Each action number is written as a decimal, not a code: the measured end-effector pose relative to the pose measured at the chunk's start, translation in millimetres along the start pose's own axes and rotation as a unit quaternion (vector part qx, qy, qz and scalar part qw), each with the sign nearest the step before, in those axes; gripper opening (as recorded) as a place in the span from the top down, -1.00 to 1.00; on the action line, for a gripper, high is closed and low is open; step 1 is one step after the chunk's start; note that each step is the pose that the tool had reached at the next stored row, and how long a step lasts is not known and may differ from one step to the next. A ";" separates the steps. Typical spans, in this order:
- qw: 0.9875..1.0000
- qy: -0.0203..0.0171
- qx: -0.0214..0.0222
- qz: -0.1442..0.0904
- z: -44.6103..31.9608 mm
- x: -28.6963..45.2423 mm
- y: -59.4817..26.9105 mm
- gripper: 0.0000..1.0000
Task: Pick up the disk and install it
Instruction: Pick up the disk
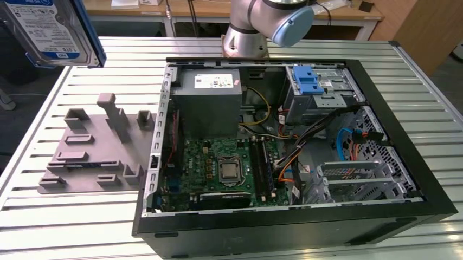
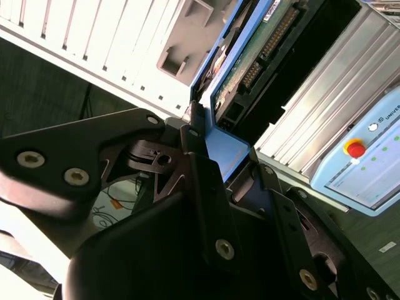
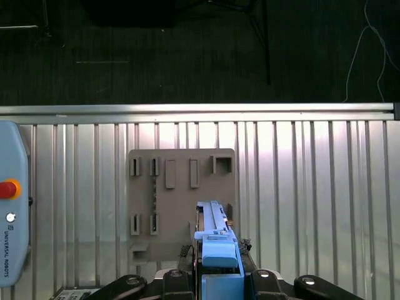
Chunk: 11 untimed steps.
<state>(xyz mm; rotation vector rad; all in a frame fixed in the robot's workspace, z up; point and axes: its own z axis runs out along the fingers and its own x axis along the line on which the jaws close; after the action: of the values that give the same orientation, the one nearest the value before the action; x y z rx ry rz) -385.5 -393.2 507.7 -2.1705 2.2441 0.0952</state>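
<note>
Hand (image 3: 220, 281) is closed on the flat silver-grey disk with blue plastic bracket (image 1: 47, 30), held high at the exterior view's ten o'clock. I judge this the carry step; seating it calls for squaring it to the silver metal cage (image 1: 318, 86) at four o'clock.

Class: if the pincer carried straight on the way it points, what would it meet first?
Probably the grey holder plate on the table; the pincer, shut on the disk, points at it, though depth is unclear.
</note>
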 end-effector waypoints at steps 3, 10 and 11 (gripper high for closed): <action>1.000 0.000 0.000 0.000 -0.1 0.3 -2.3 0.27; 1.000 0.000 0.000 0.000 -0.4 2.7 -7.7 0.27; 1.000 0.000 0.000 0.000 -0.4 3.2 -8.8 0.27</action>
<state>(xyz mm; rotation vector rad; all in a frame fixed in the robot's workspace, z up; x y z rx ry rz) -376.8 -396.7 507.7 -2.1705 2.2440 0.0952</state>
